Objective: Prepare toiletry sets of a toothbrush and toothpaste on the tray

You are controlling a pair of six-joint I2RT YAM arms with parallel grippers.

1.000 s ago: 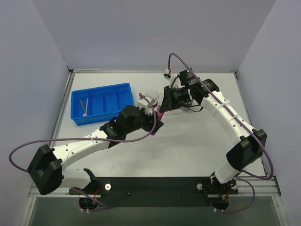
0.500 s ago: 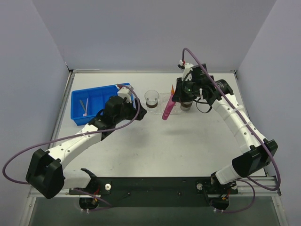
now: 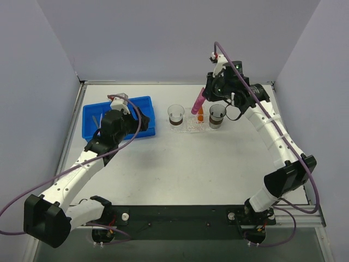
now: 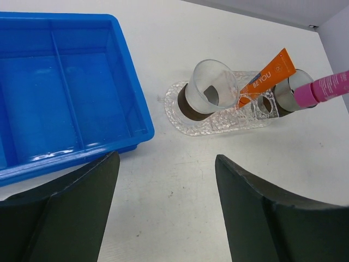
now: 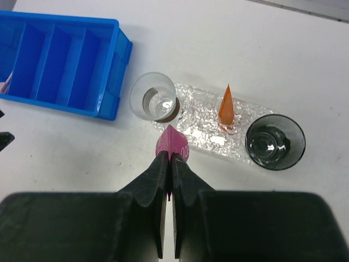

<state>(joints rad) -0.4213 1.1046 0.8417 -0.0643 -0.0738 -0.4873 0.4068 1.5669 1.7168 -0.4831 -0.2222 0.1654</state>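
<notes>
White surface (image 3: 218,164), grey walls (image 3: 163,38); right fingers (image 5: 154,188) clamped on pink toothpaste (image 5: 173,144).
Right wrist: tray (image 5: 204,136) beyond the fingertips, orange toothpaste (image 5: 226,106) standing in it. Left wrist alone: left fingers (image 4: 76,191) spread, empty.

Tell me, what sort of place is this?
Probably a robotics test cell: plain grey walls box in a white table, a left arm and right arm are bolted at its edge, and a blue bin and clear tray sit like staged props.

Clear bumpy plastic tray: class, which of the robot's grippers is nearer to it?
Right. The right gripper, shut on the pink toothpaste tube, hangs above the tray; the open left gripper is by the blue rectangular bin to its left.
</notes>
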